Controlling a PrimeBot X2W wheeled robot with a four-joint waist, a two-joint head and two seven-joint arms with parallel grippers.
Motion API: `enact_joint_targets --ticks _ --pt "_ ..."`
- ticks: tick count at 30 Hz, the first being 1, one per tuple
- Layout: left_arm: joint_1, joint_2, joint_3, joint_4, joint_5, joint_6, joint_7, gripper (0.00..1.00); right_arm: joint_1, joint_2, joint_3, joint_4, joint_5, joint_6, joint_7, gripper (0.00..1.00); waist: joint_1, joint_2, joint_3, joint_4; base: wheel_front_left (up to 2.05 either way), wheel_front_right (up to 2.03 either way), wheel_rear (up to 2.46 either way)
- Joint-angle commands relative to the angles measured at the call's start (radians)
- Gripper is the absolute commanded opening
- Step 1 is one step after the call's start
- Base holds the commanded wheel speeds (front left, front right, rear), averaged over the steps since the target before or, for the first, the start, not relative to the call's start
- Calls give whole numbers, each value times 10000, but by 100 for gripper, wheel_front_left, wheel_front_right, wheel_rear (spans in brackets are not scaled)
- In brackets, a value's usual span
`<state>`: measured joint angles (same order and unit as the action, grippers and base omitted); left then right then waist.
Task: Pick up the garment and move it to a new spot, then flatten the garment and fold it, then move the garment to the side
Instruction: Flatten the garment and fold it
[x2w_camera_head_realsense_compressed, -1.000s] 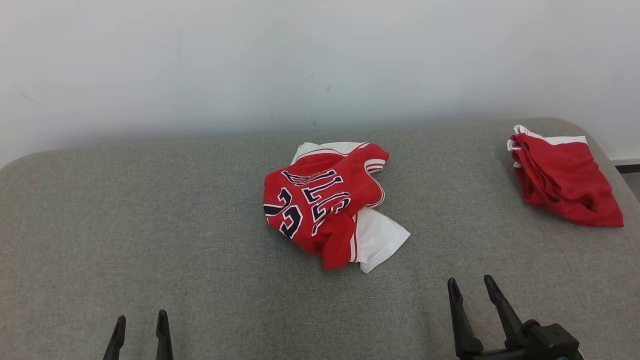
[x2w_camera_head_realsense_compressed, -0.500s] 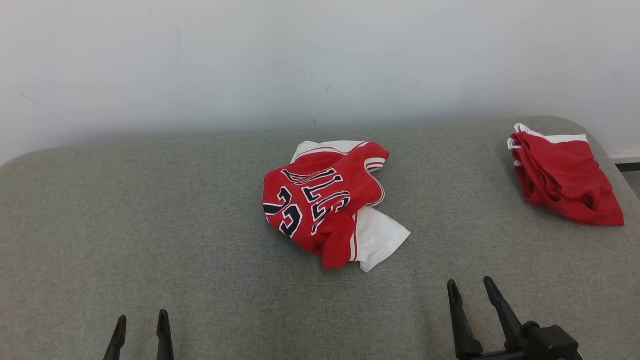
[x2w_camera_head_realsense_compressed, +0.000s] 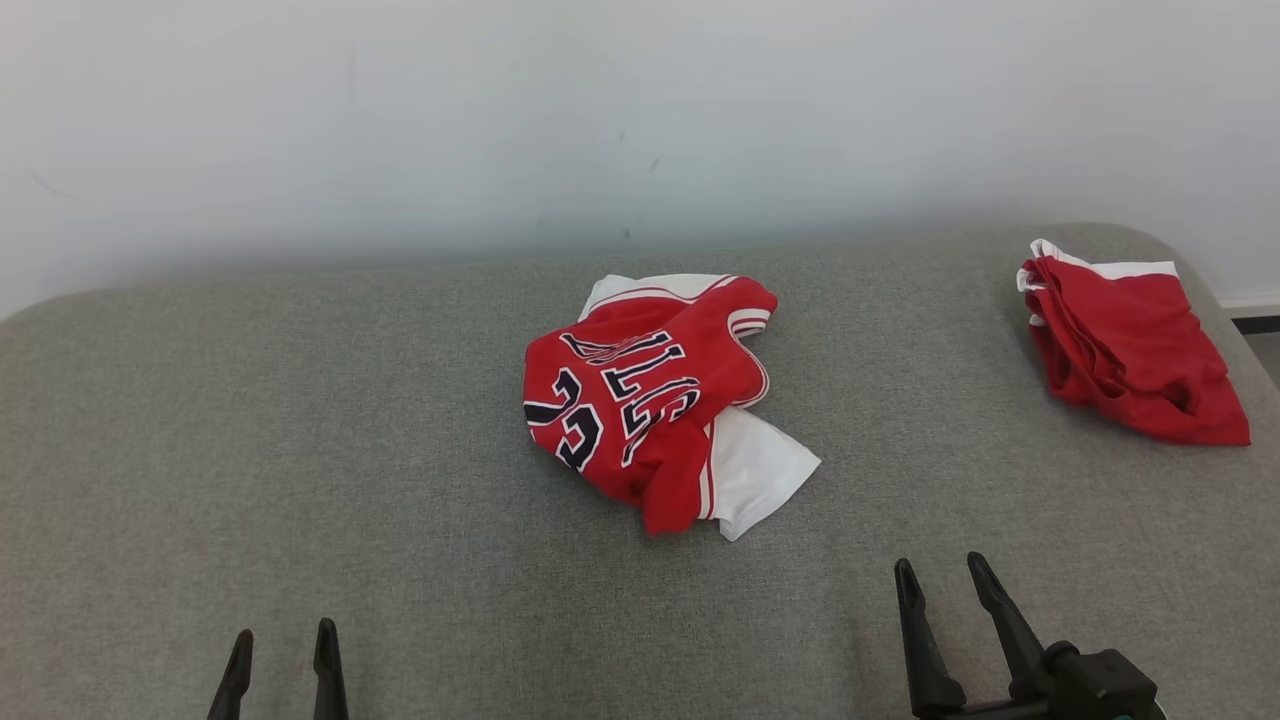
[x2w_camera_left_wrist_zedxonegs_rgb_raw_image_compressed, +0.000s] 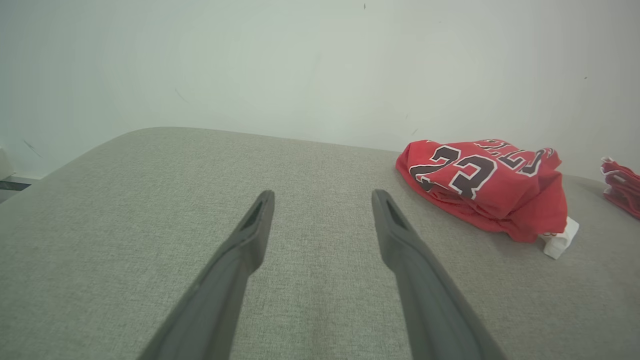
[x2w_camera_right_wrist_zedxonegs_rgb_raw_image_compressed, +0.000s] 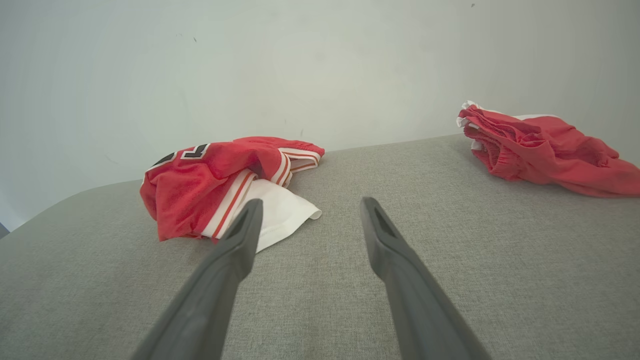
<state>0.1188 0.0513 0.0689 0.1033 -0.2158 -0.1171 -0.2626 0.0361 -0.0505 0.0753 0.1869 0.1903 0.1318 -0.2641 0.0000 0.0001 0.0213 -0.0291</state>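
Left jaws and right jaws stand wide open, empty, over a grey padded surface (x2w_camera_head_realsense_compressed: 300, 450). The crumpled red jersey (x2w_camera_head_realsense_compressed: 640, 410) lies ahead, between them, nearer the right pair, untouched. By the look, pickup, flattening, folding and moving aside all remain.

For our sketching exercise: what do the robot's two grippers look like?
The left gripper and right gripper each have two long, dark grey fingers tapering to pointed tips, with a narrow slot near each tip. A black blocky mount sits at the right gripper's base.
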Motion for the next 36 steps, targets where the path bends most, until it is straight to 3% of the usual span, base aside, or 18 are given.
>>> enact_joint_targets --ticks 1,12,18,23,36 --pt "-15 -18 4 -64 -23 20 -24 100 -6 6 -6 -9 -12 -20 -4 100 0 -1 4 3 0 0 0" --pt "-53 -18 10 -37 -23 -10 -24 100 -16 5 -45 149 57 -18 -3 100 0 -1 82 52 0 0 0" --pt "-252 -18 -123 66 -63 -41 -26 100 -597 6 134 1082 33 -18 -5 100 0 -1 138 252 0 0 0" --pt "-467 -16 -379 98 -111 -45 -26 100 -1738 -265 456 2306 -147 -20 -3 100 0 -1 331 615 0 0 0" --pt "-1104 -13 -1062 431 -357 -104 -24 100 -5910 -1292 837 7221 48 -20 282 100 0 -1 1052 1882 0 0 0"
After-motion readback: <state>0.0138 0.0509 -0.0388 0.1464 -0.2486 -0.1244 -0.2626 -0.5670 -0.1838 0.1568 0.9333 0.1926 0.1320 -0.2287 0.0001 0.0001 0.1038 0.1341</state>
